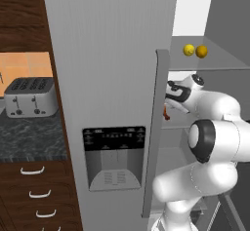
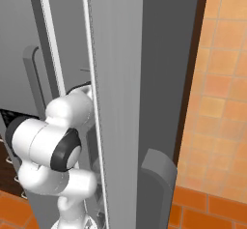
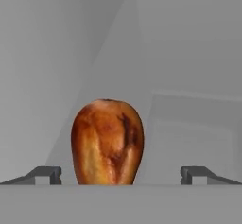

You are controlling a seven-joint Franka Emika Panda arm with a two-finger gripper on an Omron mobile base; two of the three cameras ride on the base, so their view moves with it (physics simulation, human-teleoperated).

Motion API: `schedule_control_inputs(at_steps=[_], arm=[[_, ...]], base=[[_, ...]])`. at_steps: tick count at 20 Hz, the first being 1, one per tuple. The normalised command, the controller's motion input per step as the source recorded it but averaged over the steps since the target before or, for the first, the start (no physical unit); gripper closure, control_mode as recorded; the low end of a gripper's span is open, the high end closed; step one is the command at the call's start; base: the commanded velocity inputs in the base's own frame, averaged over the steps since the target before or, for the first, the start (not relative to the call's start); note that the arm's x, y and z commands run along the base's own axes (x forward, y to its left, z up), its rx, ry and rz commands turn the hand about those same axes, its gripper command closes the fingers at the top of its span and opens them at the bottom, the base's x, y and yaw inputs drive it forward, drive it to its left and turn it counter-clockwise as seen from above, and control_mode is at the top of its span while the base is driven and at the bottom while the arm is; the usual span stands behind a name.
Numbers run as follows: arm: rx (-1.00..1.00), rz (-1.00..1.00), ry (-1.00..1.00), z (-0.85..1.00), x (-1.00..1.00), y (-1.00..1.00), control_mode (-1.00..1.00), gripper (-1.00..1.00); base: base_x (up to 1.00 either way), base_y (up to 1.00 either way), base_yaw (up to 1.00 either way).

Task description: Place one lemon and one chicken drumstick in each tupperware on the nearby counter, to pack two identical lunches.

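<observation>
Dark speckled stone countertop at the left of the left base view, topping brown wooden drawers with curved white handles. Silver four-slot toaster standing on it, near the back wall. Grey upper fridge shelf past the open door, bearing a lemon and an orange side by side, touching or nearly so. Lower grey shelf in the hand view, carrying a browned chicken drumstick, thick end toward the camera.
</observation>
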Motion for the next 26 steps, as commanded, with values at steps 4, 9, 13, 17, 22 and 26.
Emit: schedule_control_inputs(at_steps=[4,9,13,17,22,26], arm=[[0.14,0.01,0.0,-0.32,0.01,0.25,-1.0,-1.0],[0.05,0.0,0.01,-0.7,0.01,0.47,-1.0,1.0],[0.0,0.0,0.0,-0.01,-0.01,0.0,-1.0,1.0],[0.0,-0.08,0.0,-0.03,-0.53,-0.34,-1.0,1.0],[-0.03,-0.28,-0.09,0.65,-1.0,-0.55,-1.0,1.0],[-0.09,-0.34,-0.09,1.0,-1.0,-0.05,-1.0,1.0]], base=[[0.0,0.0,0.0],[0.0,0.0,0.0],[0.0,0.0,0.0],[0.0,0.0,0.0],[0.0,0.0,0.0],[0.0,0.0,0.0]])
